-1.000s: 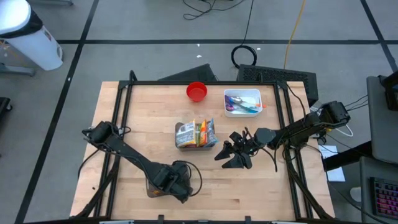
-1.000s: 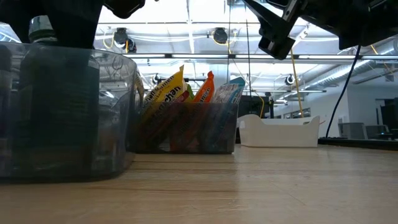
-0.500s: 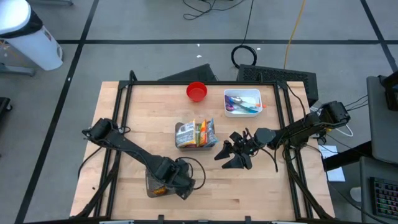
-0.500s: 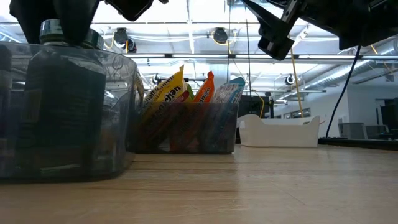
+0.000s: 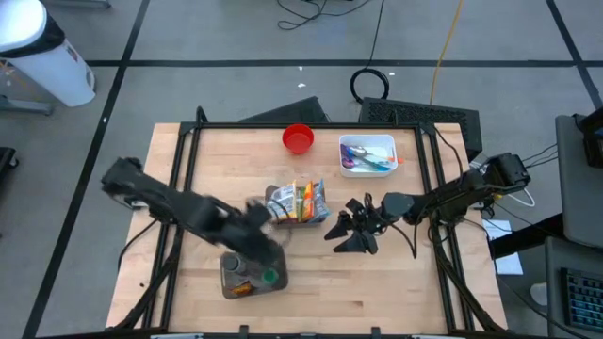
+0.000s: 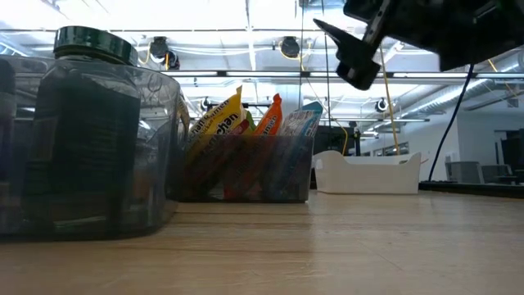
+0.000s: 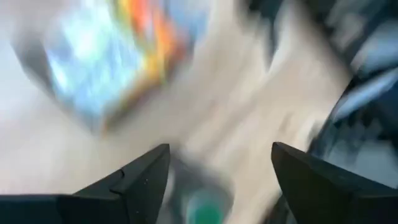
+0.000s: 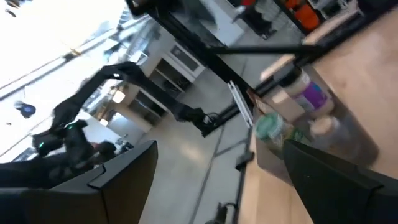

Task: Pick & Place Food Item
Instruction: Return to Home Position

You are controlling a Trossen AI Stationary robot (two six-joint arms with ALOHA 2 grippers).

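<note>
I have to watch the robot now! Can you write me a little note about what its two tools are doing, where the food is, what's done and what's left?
Left tool: open and empty, in the air by the near bin.
Right tool: open and empty, hanging over the table, to the right of the middle bin.
Food: the green-capped bottle stands upright in the near bin. The yellow noodle pack stands in the middle bin.
Done: the bottle and the noodle pack are in their bins.
Left: it looks like both arms only need to go back to their home spots.
</note>
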